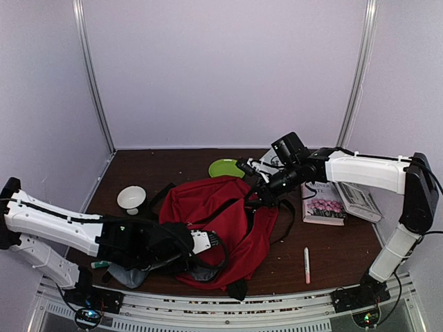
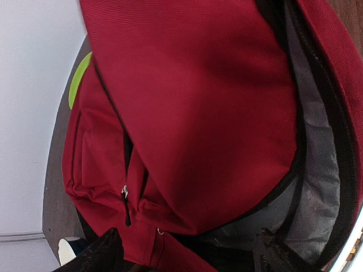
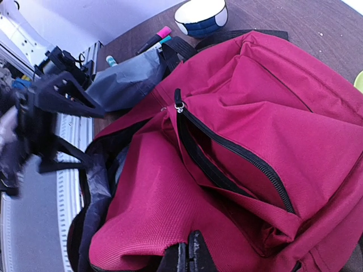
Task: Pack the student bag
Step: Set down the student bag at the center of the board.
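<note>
student bag [image 1: 214, 228] mid table [image 1: 339, 252], main zip gaping toward 6 o'clock. Left tool [image 2: 190, 256] spread open at that mouth edge, gripping nothing. Right tool [image 3: 189, 254] closed, pinching red fabric at the bag's 2 o'clock edge. Plate [image 1: 225, 167] at 12, bowl [image 1: 131, 198] at 10, book [image 1: 323, 207] at 3; bare wood around pen [image 1: 306, 265] at 4
</note>
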Available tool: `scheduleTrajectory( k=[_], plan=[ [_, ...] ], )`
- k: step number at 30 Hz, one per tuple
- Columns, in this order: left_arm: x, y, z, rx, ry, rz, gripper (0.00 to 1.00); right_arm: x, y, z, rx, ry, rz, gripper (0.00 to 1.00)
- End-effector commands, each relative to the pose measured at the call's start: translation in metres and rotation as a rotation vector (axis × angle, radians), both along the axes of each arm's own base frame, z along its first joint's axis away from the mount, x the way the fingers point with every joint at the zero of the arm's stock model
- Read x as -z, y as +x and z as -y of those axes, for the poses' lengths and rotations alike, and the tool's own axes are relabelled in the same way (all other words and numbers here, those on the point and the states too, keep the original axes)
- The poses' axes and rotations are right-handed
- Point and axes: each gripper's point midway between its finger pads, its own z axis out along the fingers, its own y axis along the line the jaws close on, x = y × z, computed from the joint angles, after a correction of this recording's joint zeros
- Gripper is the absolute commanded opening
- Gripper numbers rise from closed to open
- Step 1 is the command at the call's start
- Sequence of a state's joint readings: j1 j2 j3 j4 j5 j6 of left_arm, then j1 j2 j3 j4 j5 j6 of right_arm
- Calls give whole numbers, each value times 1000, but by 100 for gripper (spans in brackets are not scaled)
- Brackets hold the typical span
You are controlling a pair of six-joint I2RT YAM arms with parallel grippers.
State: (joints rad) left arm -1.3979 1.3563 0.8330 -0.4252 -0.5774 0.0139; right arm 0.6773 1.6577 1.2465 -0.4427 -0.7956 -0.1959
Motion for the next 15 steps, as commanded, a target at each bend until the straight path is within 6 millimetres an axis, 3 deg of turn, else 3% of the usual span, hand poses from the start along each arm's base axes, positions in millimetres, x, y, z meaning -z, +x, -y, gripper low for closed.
scheduleTrajectory(
  k=[1,6,15],
  plan=[
    [2,8,25,67,-29,101,90,-21,3,-14,6,90,-51,0],
    [14,10,55,102,-59,112,95,-21,8,-18,53,115,-116,0],
    [31,40,80,45,-38,246,98,-28,12,-14,111,162,-172,0]
  ],
)
